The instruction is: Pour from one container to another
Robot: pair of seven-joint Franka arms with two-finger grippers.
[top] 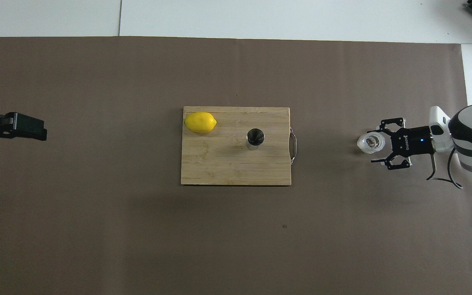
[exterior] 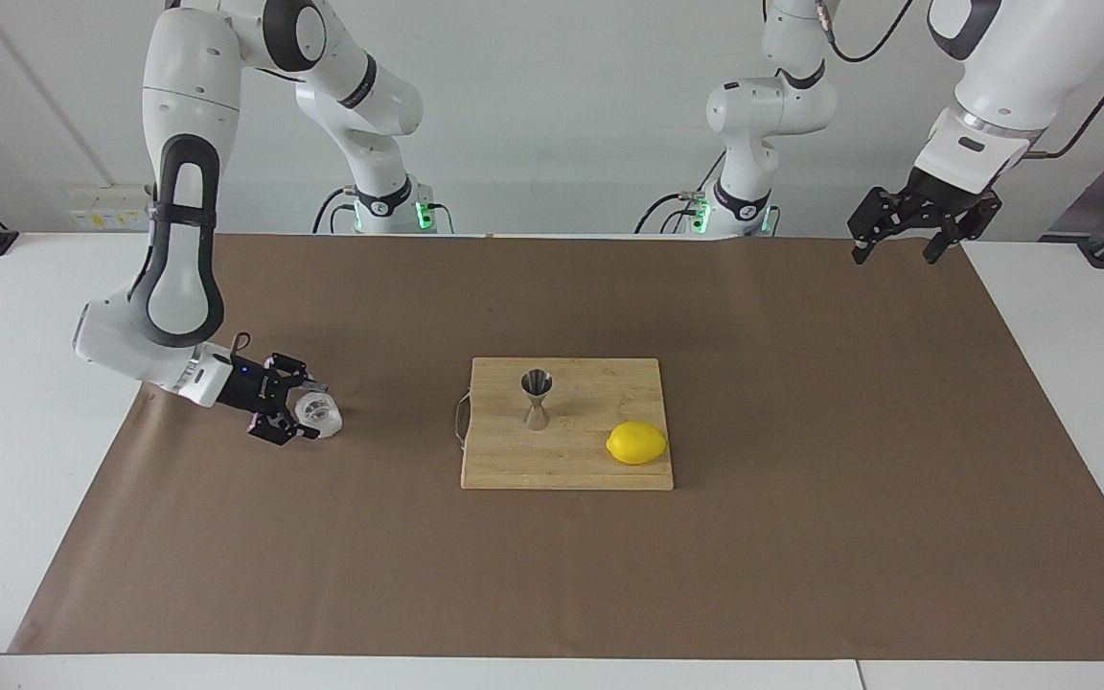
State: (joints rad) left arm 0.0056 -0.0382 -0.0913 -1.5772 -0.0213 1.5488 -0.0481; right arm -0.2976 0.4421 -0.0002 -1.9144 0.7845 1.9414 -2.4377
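On the worktop (exterior: pixel 801 537) a board (exterior: pixel 566 460) is seen, carrying a lemon (exterior: pixel 636 443) and the jigger (exterior: pixel 538 398). The tumbler (exterior: pixel 318 413) stands toward the right arm's end, flanked by the open right pincer (exterior: pixel 308 414). The left pincer (exterior: pixel 899 244) is held open over the worktop's left end.

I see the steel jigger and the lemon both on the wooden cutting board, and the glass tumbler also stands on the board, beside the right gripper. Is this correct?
Not quite. The glass tumbler stands off the cutting board, on the brown paper toward the right arm's end, at the right gripper. The facing view shows it. The jigger and lemon are on the board.
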